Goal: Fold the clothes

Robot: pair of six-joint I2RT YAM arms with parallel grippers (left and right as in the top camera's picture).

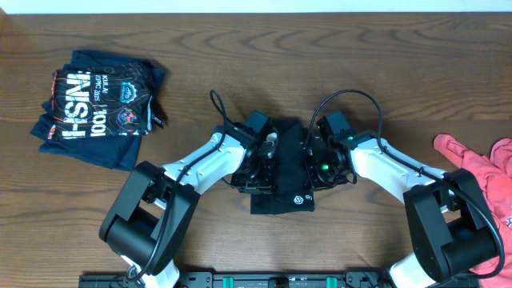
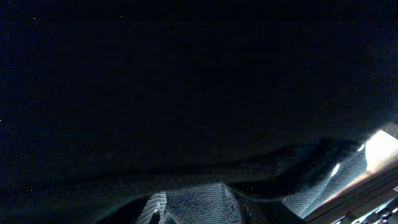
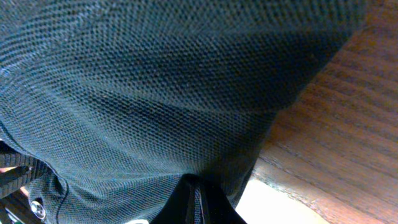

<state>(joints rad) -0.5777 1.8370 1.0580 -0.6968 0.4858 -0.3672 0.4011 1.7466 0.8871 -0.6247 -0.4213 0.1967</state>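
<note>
A black garment (image 1: 282, 170) lies bunched in the middle of the wooden surface (image 1: 240, 48), slightly below centre in the overhead view, with a small white logo near its lower edge. The left claw (image 1: 258, 170) presses against its left side and the right claw (image 1: 312, 164) against its right side, both low on the cloth. Dark mesh fabric fills both wrist views, and in the very dim left one I cannot tell whether the fingers are apart or together. The right wrist view shows two dark fingers, closed together, at the bottom edge. A folded navy shirt (image 1: 96, 108) with printed lettering sits in the upper left, well apart. A red garment (image 1: 488, 172) lies at the right edge.
</note>
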